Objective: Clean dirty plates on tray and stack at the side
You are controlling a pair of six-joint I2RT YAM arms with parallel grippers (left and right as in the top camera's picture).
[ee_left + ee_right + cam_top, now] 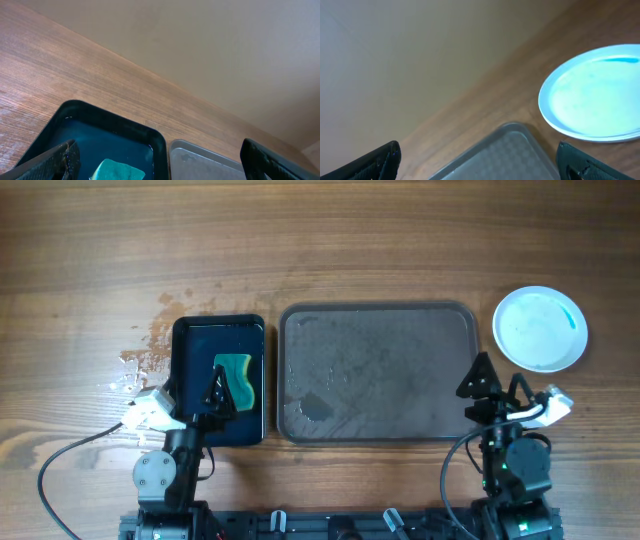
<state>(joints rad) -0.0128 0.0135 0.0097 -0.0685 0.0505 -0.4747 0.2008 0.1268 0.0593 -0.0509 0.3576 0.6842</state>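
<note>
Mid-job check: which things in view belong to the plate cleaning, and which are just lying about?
Job: white plates, right of the grey tray; green sponge in the black water tray.
Lying about: water splashes on the table, left of it.

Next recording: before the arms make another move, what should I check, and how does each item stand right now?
1. Nothing left on the tray: ok, its floor is bare.
2. The plates stacked at the side: ok, on the table right of the tray; how many are in the stack, cannot tell.
3. Top plate wiped clean: not ok, a blue streak shows near its rim.
4. The left gripper free: ok, open and empty, by the sponge in the black tray.
5. The right gripper free: ok, open and empty, at the tray's right edge.
</note>
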